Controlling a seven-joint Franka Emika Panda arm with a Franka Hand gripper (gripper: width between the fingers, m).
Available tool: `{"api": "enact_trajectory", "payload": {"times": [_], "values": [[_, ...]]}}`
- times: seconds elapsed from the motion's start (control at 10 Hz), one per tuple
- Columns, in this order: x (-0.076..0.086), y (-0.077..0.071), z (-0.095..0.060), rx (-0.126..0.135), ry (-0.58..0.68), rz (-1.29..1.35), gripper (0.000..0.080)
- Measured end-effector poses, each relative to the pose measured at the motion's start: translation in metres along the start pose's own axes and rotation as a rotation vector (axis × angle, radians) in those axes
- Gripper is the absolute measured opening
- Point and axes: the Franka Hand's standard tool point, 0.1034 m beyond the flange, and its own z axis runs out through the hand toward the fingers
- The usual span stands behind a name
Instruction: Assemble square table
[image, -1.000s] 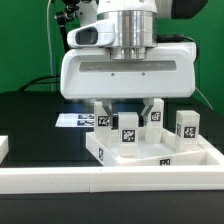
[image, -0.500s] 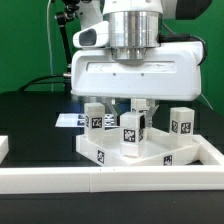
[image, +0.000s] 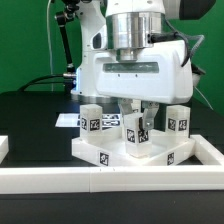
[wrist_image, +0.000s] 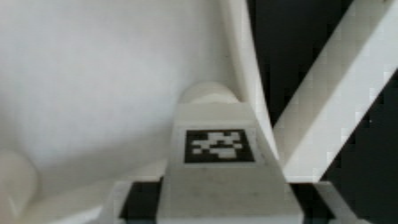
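Item: gripper (image: 136, 116), jaws part-closed on one leg (image: 132, 131) standing over the tabletop (image: 105, 156); I see its tag in the wrist view. The gripper body hides the middle legs' tops; the tabletop's near edge sits behind the border bar (image: 110, 180).

The arm (image: 128, 30) ends in a ribbed, silvery-grey cylindrical wrist segment set into a broad white housing with rounded corners and a darker recessed strip across its face. Dark cables hang behind it, and beneath the housing sits the gripper (image: 140, 122), its short pale fingers (image: 150, 118) partly shadowed.
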Motion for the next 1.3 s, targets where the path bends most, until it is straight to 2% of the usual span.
{"api": "enact_trajectory", "payload": {"times": [0.4,0.7,0.8,0.9,1.0,1.3], "values": [[-0.009,-0.002,0.001,-0.010,-0.022,0.397,0.0290],[-0.008,-0.003,0.001,-0.005,-0.023,0.422,0.0290],[-0.008,-0.003,0.001,-0.006,-0.023,0.417,0.0394],[-0.008,-0.003,0.001,-0.005,-0.023,0.369,0.0532],[-0.009,-0.003,0.001,-0.005,-0.023,0.333,0.0612],[-0.016,-0.007,0.001,-0.001,-0.027,0.028,0.0647]]}}
